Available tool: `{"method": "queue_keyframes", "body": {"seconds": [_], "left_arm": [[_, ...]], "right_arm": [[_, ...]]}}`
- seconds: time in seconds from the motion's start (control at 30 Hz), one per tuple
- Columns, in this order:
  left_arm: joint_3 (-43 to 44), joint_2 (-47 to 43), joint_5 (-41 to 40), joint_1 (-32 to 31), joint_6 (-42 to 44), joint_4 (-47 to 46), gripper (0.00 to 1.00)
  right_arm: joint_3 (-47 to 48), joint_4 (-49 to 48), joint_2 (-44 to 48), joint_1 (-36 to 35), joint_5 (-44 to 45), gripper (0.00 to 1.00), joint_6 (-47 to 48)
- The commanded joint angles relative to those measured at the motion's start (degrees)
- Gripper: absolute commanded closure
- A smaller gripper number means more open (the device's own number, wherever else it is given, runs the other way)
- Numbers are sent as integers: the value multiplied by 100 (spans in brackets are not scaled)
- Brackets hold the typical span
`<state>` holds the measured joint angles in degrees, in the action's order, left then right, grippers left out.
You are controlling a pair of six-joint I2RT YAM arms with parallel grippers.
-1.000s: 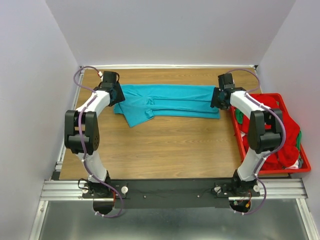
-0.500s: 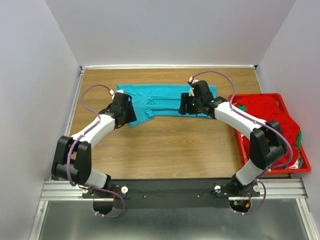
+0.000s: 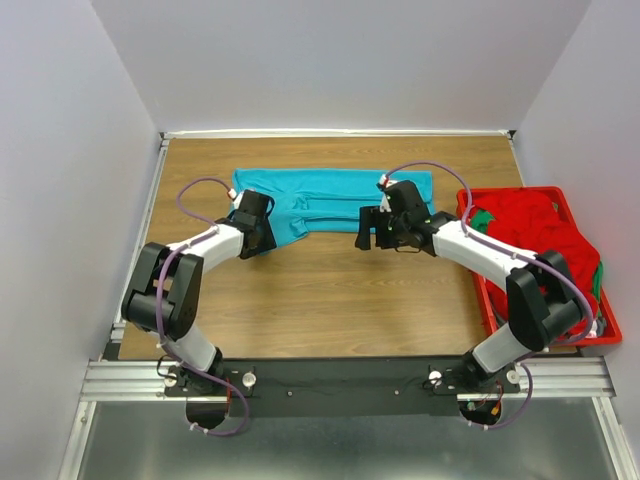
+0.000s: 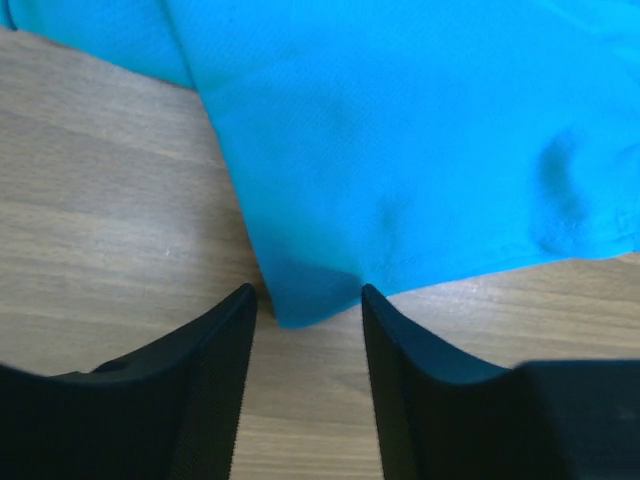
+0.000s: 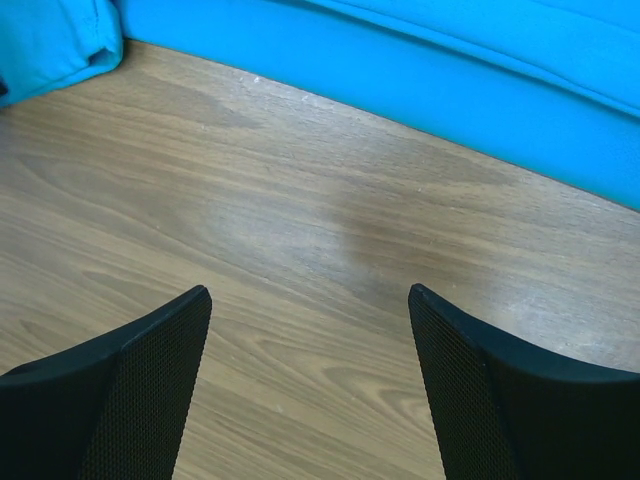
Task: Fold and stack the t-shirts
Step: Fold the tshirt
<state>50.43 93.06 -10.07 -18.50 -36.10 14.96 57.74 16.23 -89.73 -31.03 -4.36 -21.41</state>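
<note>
Cloth comes first: the teal shirt (image 3: 330, 192) lies flat along the far side of the bench (image 3: 320, 300). It is soft fabric folded into a long band, with one sleeve flap jutting toward you at its left end. The bench is pale wood grain, smooth and matte.

At the right edge sits the crate (image 3: 550, 341), rigid red plastic and rectangular. It is heaped with rumpled red shirts (image 3: 540, 225) and bits of green cloth (image 3: 478, 232). Only the top view shows you this pile and the teal shirt's whole outline.

The top view does not show how the left pincer's fingers stand, so you need its wrist camera for that.

- **Left wrist view:** The left pincer (image 4: 305, 300) is modestly spread, with black fingers (image 4: 215, 380) that have fine mesh-textured inner faces. The sleeve's pointed corner reaches down into the gap between the tips and fills most of it. You cannot tell whether the tips touch the cloth, and they are not pressed onto it. Up close you see a fine knit, a stitched hem along the near edge, and a small dimple toward the right.
- **Right wrist view:** The right pincer (image 5: 305, 290) is spread wide over bare wood, with nothing between its fingers. The shirt's near edge runs across the top of this view, just beyond the tips. It is layered, and a rounded fold bulges at the upper left.
</note>
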Motion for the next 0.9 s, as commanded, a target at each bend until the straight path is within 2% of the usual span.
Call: {"method": "queue_keyframes", "body": {"seconds": [0.0,0.13,0.17,0.23,0.27,0.4,0.5,0.73,0.87], "left_arm": [[80,283,-162,-48,-161,-107,51],[107,318,-198,-101,-187,-46,67],[98,301,-198,-110,-178,-20,78],[168,240,-233,-110,-170,33,88],[221,213,-320,-110,-152,111,99],[852,282,-566,-101,32,401,100],[1669,476,-716,-75,234,648,100],[3637,1671,-769,189,551,973,100],[4202,2154,-734,268,665,939,100]], "right_arm": [[-140,-155,140,-26,58,13,84],[-148,-173,158,-26,102,13,111],[-149,-173,158,-26,137,13,137],[-149,-173,158,-35,181,13,146],[-140,-173,158,-18,199,13,154],[-122,-181,114,-26,251,13,190],[-96,-181,61,-18,295,13,225],[-87,-164,9,-18,410,13,278],[-87,-164,-9,-26,576,13,321]]}}
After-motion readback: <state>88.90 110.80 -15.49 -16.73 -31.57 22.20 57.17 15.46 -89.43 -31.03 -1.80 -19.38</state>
